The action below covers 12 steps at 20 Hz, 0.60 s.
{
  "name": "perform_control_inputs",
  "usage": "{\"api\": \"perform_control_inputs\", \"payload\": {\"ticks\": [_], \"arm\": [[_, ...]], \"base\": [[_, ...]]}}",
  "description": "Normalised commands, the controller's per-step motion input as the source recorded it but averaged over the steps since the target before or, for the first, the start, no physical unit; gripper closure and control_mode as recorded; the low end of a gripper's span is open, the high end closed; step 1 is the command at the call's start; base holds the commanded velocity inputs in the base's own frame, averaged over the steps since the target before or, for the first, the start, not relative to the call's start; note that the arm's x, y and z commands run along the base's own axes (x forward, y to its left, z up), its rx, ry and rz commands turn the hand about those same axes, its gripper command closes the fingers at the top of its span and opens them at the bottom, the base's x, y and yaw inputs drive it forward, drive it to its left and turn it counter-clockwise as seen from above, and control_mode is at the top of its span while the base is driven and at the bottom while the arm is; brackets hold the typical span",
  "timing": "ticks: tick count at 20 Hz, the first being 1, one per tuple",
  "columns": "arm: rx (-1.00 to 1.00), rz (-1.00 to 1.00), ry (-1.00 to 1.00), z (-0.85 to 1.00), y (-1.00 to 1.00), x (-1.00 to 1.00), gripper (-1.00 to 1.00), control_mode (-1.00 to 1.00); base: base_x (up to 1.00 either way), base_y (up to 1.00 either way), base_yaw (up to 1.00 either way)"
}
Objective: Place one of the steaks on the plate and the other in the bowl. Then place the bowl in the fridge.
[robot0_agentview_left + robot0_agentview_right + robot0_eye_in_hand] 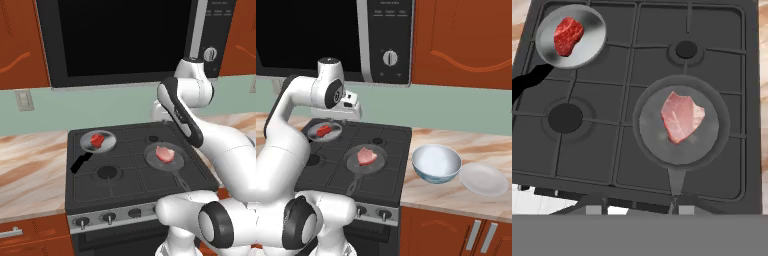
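Observation:
The bright red steak (97, 139) (324, 131) (568, 36) lies in a small grey pan (592, 50) on the stove's back left burner. The paler pink steak (164, 153) (367, 156) (682, 116) rests in a second grey pan (712, 145) at the front right. On the counter right of the stove stand the blue-patterned white bowl (436, 162) and, beside it, the flat white plate (483, 179). My gripper (350, 118) (637, 207) hovers high over the stove's back, open and holding nothing. The fridge is out of view.
The black stove (120, 187) has knobs along its front edge. A microwave (387, 40) hangs directly above, close to my arm. Marble counter (30, 165) runs on both sides, with wooden cabinets above and below.

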Motion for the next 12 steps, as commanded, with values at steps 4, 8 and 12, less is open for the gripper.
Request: {"api": "perform_control_inputs", "payload": {"ticks": [4,8,12], "arm": [[0.00,-0.07,0.04,-0.23,0.00,-0.07,-1.00,-1.00],[0.00,-0.25,0.06,-0.94,-0.05,0.00,-1.00,-1.00],[0.00,-0.29,0.09,-0.83,-0.30,0.06,-1.00,-1.00]], "base": [[0.00,0.00,0.00],[0.00,0.00,0.00],[0.00,0.00,0.00]]}}
